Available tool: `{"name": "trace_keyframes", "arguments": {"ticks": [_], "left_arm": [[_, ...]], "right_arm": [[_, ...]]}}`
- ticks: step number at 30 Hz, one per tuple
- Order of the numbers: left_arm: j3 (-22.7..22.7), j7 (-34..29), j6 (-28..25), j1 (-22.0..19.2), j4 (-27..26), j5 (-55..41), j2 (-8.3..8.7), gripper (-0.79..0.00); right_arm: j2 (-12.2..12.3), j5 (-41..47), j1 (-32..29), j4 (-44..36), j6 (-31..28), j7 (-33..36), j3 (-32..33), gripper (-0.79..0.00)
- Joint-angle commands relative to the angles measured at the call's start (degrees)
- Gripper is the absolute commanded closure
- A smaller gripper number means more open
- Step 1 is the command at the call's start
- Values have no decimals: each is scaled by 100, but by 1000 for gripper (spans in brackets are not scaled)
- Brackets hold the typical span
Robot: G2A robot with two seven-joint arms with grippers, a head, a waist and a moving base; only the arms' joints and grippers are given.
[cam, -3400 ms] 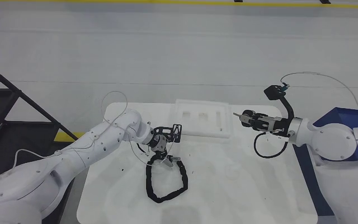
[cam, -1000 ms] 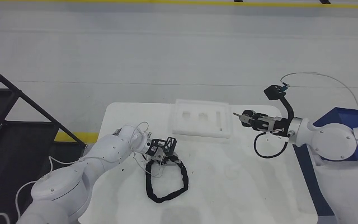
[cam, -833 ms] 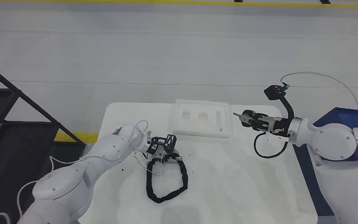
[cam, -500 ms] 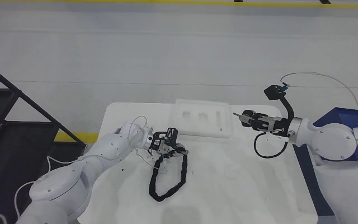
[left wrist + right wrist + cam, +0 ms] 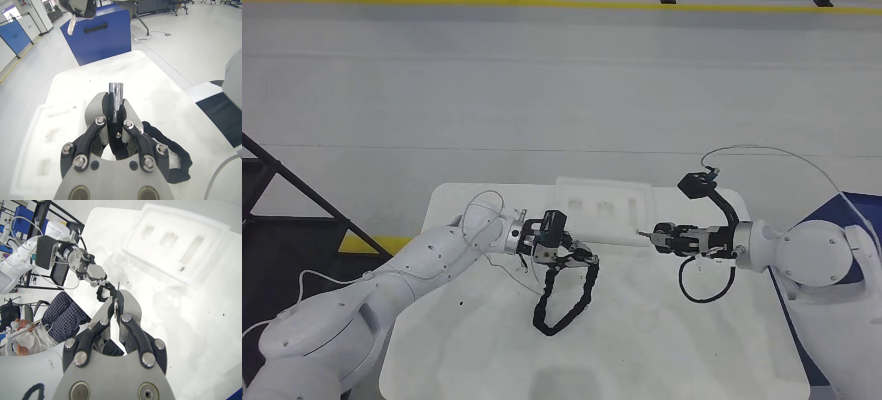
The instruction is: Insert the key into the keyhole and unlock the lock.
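Between the fingers of the left gripper (image 5: 114, 106) sits the lock (image 5: 115, 92). Its black body is pinched from both sides, and the chrome cylinder sticks out past the fingertips, pointing away from the wrist. Below that gripper the fabric-sleeved chain (image 5: 171, 151) droops in a loop, and its lower bend seems to rest on the table (image 5: 692, 350).

Ahead of the cylinder, and apart from it, the right gripper (image 5: 115, 303) is pressed tight on the head of the key (image 5: 115, 308). The thin blade juts beyond its fingertips toward the lock. In the top view the two grippers face each other across a gap, key tip toward cylinder end. The right wrist view shows a round end face on the cylinder, too small to make out the keyhole slot or its angle to the blade.

The key is probably light, stiff and smooth, so it may pivot in a flat pinch if the tip meets the cylinder face off-centre. The head is the right place to hold it, leaving the whole blade free. The lock is likely rigid and slick at the chrome, while the limp, weighty chain tugs it downward. Gripping the black body behind the cylinder looks sound.

Beyond both grippers lies a white foam tray (image 5: 587, 195) with three recesses.
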Motion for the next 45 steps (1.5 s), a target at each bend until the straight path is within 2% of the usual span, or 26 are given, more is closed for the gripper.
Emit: {"name": "trace_keyframes", "arguments": {"ticks": [1,9,19,25,42,45], "left_arm": [[-30,67,66,-31,-147,-36,18,0],[-156,272,272,-29,-588,-95,99,0],[-311,381,381,-73,-945,51,119,0],[-414,579,579,-72,-983,134,102,0],[-417,580,580,-74,-981,148,101,0],[-507,263,718,48,-1004,9,105,0]], "right_arm": [[1,135,45,-68,145,71,-29,0],[42,729,204,-310,569,582,-9,0],[106,1870,162,-389,378,845,304,0],[117,1899,157,-364,383,795,354,0],[121,1849,82,-367,373,662,334,0],[158,1597,12,-467,404,596,372,0]]}}
